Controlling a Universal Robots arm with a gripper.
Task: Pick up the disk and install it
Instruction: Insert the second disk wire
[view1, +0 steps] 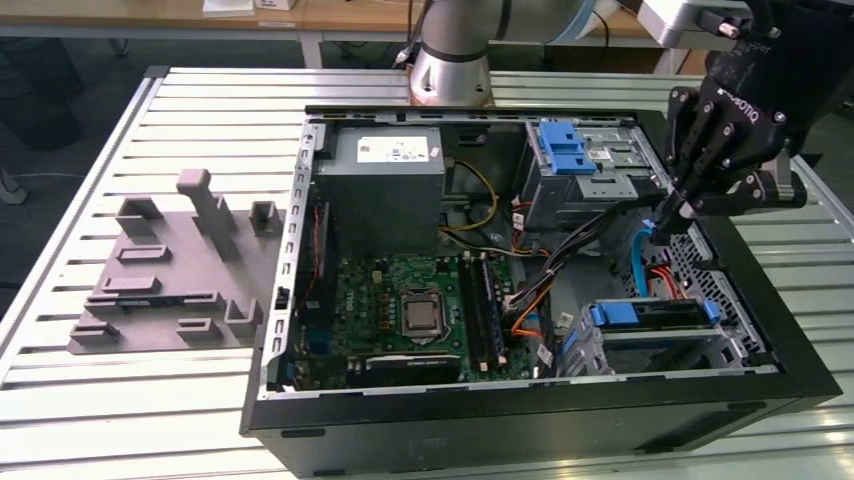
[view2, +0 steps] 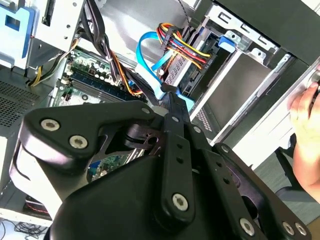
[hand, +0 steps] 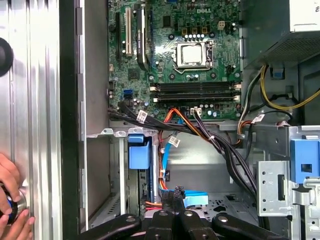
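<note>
One disk (view1: 654, 318) is sitting edge-up in the bay at the computer case's (view1: 534, 420) near corner on the exterior view's right, showing a silver body and a blue plastic frame. One gripper (view1: 663, 222) is hanging just above that bay with its fingers drawn together against the connector of one blue cable (view1: 643, 262). Bundled wires are crowding the space around the bay. One power supply box (view1: 387, 190), one latched cage (view1: 587, 165) and one motherboard (view1: 400, 310) are filling the rest. A person's hand (hand: 10, 200) is resting outside the case wall.
</note>
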